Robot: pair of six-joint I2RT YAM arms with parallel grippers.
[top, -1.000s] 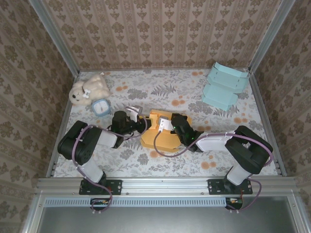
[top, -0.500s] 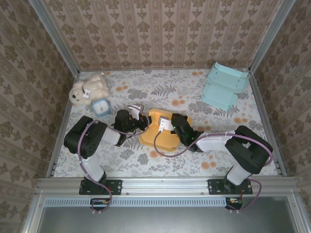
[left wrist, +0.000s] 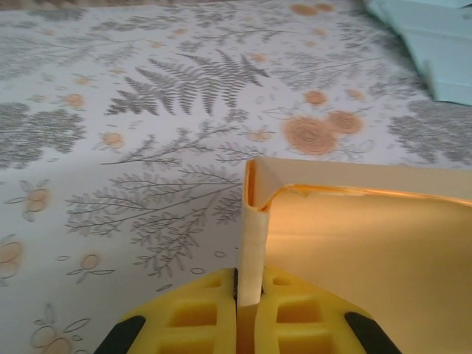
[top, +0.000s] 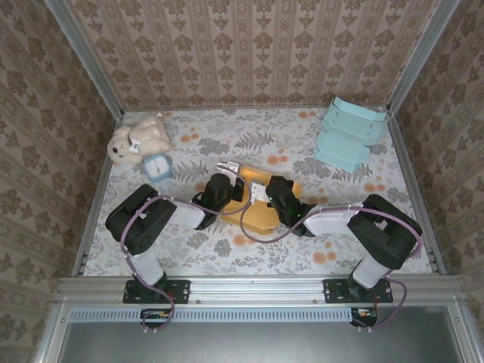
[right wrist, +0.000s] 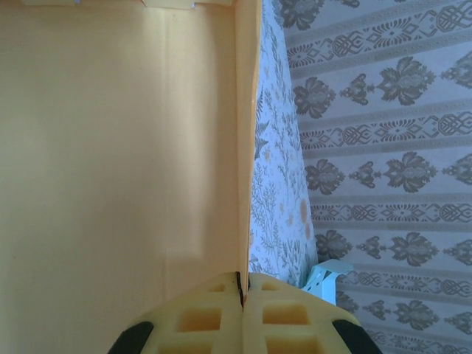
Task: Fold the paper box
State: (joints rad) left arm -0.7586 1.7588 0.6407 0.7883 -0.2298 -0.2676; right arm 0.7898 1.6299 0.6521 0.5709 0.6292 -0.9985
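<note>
The box [left wrist: 354, 251] is smooth matt orange card, the fingers [left wrist: 199, 313] moulded yellow plastic with a waffled face, the table [top: 249, 128] covered in a matt flowered print, the bear [top: 136, 140] fluffy plush, and the rail [top: 257, 287] along the near edge brushed metal.

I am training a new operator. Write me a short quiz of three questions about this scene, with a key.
1. True or false: the left gripper is shut on a wall of the orange paper box.
2. What stands in the far right corner of the table? A) a red cup B) a light blue box C) a bottle
3. Fill in: the plush bear lies at the far ___ side of the table.
Key: 1 true; 2 B; 3 left.
</note>
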